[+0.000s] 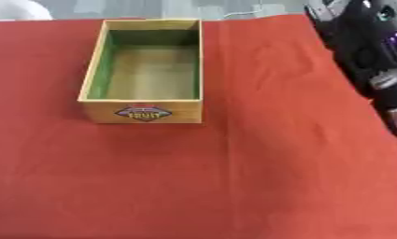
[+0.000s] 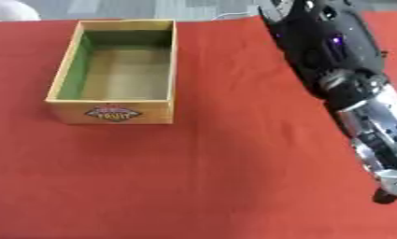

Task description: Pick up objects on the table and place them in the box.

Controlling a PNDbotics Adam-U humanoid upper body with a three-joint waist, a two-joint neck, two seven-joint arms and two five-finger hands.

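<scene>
A wooden box (image 1: 142, 113) with green inner walls and a coloured label on its front stands on the red cloth at the upper left. Nothing shows inside it. No loose objects are visible on the cloth. My right arm (image 2: 332, 51), black with silver joints, comes in from the right and runs up to the top edge. Its hand (image 2: 387, 179) is out of view beyond the top edge, well away from the box. My left hand shows in neither view.
The red cloth (image 1: 193, 186) covers the whole table in front of and to the right of the box. A white shape (image 1: 13, 9) sits at the far left corner beyond the cloth.
</scene>
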